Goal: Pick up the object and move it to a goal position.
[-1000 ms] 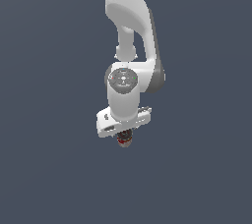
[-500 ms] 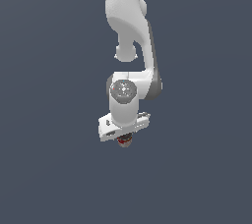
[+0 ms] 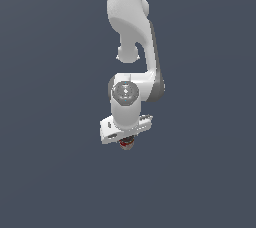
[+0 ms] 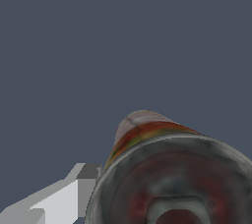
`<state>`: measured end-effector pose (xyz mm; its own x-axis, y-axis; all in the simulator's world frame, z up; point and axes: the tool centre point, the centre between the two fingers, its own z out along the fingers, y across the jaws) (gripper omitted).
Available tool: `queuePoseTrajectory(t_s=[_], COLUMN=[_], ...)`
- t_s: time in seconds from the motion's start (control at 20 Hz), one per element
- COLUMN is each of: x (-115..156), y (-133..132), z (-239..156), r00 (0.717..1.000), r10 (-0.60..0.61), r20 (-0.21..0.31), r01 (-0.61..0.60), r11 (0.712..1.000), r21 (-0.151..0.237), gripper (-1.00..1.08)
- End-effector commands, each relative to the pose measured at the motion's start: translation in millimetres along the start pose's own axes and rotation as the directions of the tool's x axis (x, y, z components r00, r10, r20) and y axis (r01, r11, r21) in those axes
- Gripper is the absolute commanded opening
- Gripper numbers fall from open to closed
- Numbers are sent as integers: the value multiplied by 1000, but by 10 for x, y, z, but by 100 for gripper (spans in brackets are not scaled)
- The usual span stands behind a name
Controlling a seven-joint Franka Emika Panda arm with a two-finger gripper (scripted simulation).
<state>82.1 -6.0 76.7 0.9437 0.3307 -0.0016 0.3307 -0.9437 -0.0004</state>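
In the exterior view my white gripper (image 3: 126, 140) points downward at the end of the arm. The object (image 3: 126, 144), a small can with a red-and-white label, pokes out just below it, held between the fingers. The wrist view shows the can (image 4: 162, 169) very close, its dark metallic end facing the camera and the red, white and yellow label along its side. One white finger (image 4: 59, 201) shows beside the can; the other finger is hidden. My gripper is shut on the can, which still stands on the ground.
Only a plain dark blue-grey background surrounds the arm (image 3: 132, 27) in both views. No table, container or goal marker shows.
The gripper has sunk slightly over the last second, and the arm's lower joints have dropped with it. The gripper has only just closed on the can.
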Motion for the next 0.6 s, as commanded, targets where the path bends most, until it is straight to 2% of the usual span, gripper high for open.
queuePoseTrajectory(t_s=[0.0,0.3,0.55], x=[6,17,85], y=[0,-6,-31], z=[-6,-73,-376], r00=[1000,1000,1000], r10=[0,2,8], r20=[-2,-3,-15], r01=[0,-2,-8], r11=[1000,1000,1000], r21=[0,-1,-5], gripper=[-100,-100,-100])
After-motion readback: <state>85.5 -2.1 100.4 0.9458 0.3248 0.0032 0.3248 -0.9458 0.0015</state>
